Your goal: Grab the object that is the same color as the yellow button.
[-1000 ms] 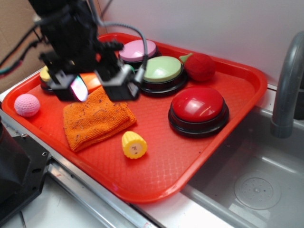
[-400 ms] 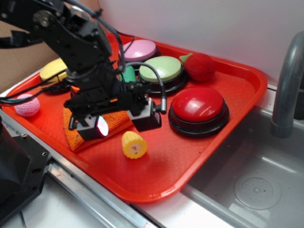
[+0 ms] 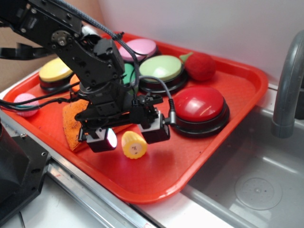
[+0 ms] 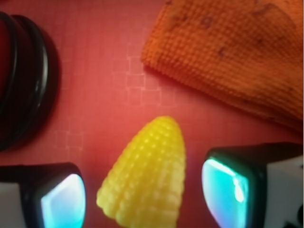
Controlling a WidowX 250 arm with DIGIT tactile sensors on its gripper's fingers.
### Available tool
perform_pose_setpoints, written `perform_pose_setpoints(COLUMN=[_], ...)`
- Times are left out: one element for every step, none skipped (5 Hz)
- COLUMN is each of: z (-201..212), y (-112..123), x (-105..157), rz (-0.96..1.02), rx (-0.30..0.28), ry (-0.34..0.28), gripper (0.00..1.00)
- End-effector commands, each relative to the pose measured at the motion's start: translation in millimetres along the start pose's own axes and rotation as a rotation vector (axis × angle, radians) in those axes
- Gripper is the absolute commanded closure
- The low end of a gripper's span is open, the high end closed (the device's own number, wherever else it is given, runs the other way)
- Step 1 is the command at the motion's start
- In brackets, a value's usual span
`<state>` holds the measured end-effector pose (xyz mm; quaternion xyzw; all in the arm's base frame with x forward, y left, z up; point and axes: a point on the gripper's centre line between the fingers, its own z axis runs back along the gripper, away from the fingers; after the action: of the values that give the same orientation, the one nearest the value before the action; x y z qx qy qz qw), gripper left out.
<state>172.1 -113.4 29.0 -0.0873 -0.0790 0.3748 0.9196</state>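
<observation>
While the claw hangs low over the tray, these lines give what shows.

Claw [image 3: 129,137]: spread wide, one finger on each side of the toy corn, gap visible on both sides in the wrist view, nothing pinched.
Fingers [image 4: 61,202]: black housings with glowing pads that look teal in the wrist view and pink-white in the exterior view; both sit close to the tray floor.
Toy corn [image 3: 133,145]: small yellow ribbed stub lying on its side on the tray, flat speckled end facing the camera in the exterior view, tapered tip pointing away from the wrist camera; it lies between the fingers, touching neither as far as can be seen.
Yellow button [image 3: 55,69]: pale yellow dome on a black base, at the far left of the tray, partly behind the arm, well apart from the corn.
Orange cloth [image 4: 228,52]: folded, lying just beyond the corn, partly under the arm.
Red button [image 3: 198,103]: near the corn, on the sink side; its black base edges the wrist view.
Green button [image 3: 163,67]: behind the red one.
Pink button [image 3: 141,46]: at the tray's back.
Pink ball [image 3: 26,104]: near the tray's left edge.
Red tray [image 3: 237,80]: holds all of these.
</observation>
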Motion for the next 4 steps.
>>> perform_pose_setpoints(z=[-2.6, -8.4, -9.8, 9.1], y=[-8.8, -11.1, -11.8, -10.4], x=[3.4, 4.6, 5.1, 11.9], rz=[-0.029, -0.035, -0.042, -0.091], rx=[-0.035, -0.028, -0.019, 0.012], ry=[-0.012, 0.007, 0.017, -0.008], gripper=[0.39, 0.99, 1.0, 1.0])
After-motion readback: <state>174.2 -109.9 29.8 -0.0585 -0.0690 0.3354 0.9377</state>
